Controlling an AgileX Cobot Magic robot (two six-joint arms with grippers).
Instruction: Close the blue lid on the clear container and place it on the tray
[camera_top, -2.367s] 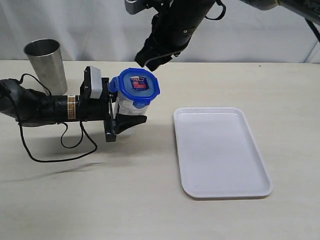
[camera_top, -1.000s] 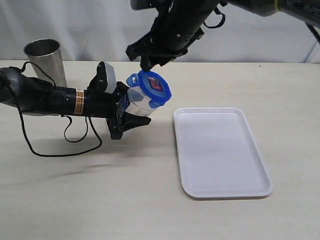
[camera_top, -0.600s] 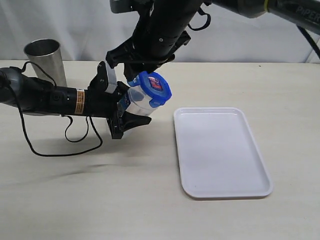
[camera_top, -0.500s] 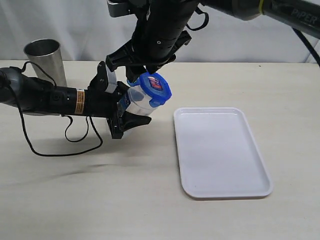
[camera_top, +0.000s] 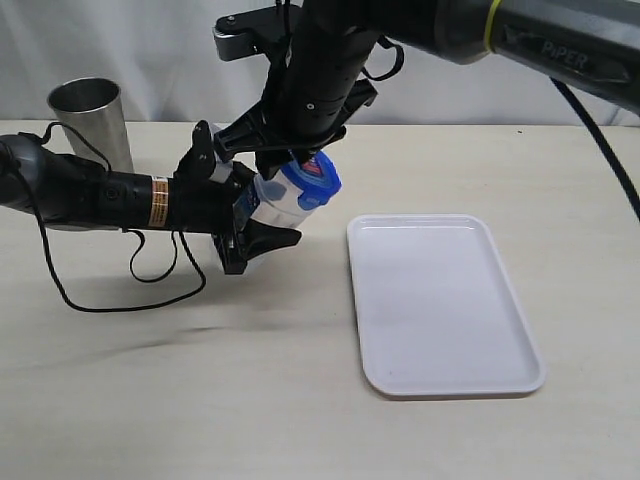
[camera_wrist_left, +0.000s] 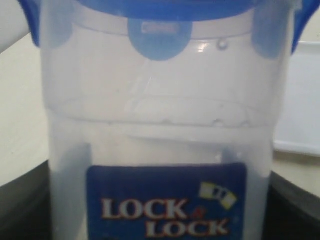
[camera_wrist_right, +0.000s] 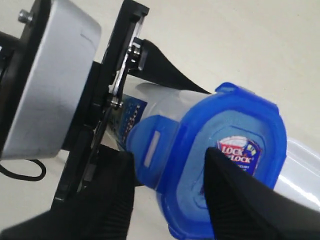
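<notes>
In the outside view, the left pincer (camera_top: 258, 218) is shut tight on the tall clear plastic container (camera_top: 272, 208). It holds the container tipped toward the flat white plastic tray (camera_top: 445, 300), near the tray but not on it. The small bright blue lid (camera_top: 312, 185) sits on the container's mouth. The right pincer (camera_top: 290, 160) hangs right over the lid.

In the left wrist view, the container (camera_wrist_left: 165, 125) fills almost everything. The blue lid (camera_wrist_left: 165, 7) is on top, and one flap (camera_wrist_left: 160, 37) hangs down the wall.

In the right wrist view, the right pincer (camera_wrist_right: 170, 195) stands open and holds nothing. One black finger (camera_wrist_right: 240, 200) lies across the lid's top (camera_wrist_right: 225, 165) by the sticker. The other finger (camera_wrist_right: 100, 200) is just beside a side flap (camera_wrist_right: 152, 145), so the flap sits between them. I can't tell if they press it yet.

To do this well, I think the right pincer should squeeze that flap flat against the wall until it snaps. The left pincer should hold firm while it does.
</notes>
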